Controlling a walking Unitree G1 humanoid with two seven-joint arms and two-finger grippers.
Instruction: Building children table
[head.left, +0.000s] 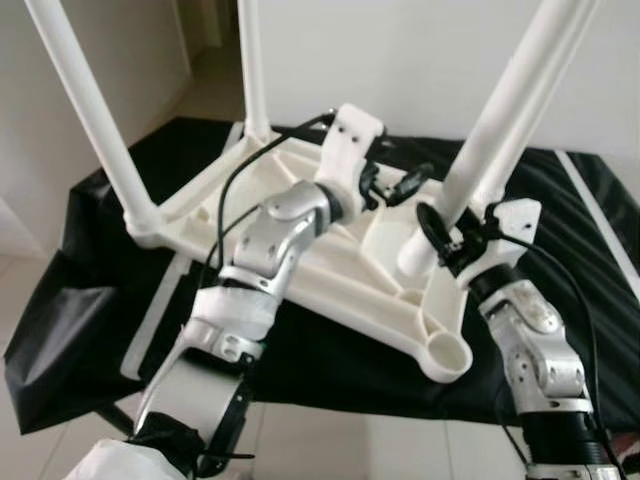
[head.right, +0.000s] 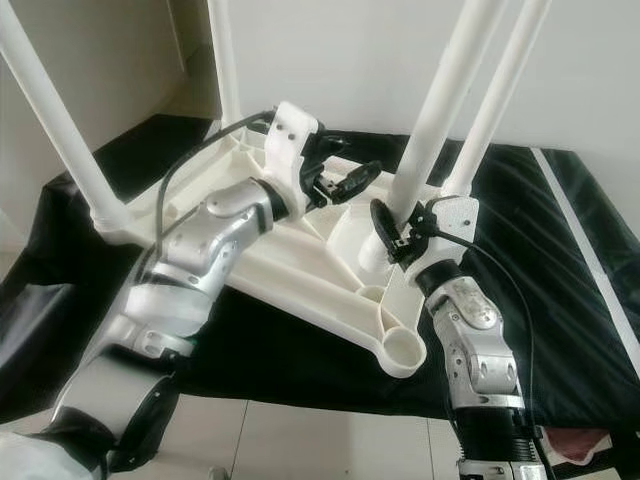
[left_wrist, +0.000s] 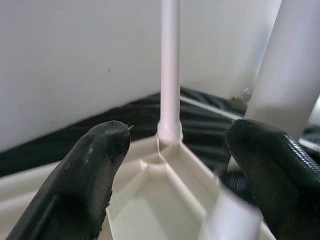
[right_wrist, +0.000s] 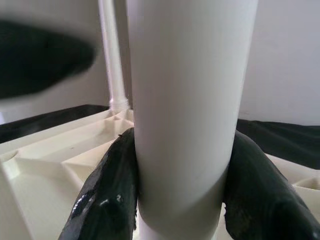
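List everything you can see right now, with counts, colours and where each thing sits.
White plastic tabletop: one, upside down on the black cloth.
White round table legs: four; three stand in corner sockets, at the left, the back and the right; the fourth leg is held in the air above the underside.
Empty corner socket: one, white, nearest the robot.
Black cloth: one, covering the work surface.
Pale tiled floor: below.
Left gripper: open, above the tabletop's middle.
Right gripper: shut on the fourth leg's lower end.

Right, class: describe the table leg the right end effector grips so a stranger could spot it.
On the black cloth lies an upturned white tabletop. Three other white legs rise from it; this leg alone is held in the air over the frame, not in a corner, with black fingers clamped round its base.
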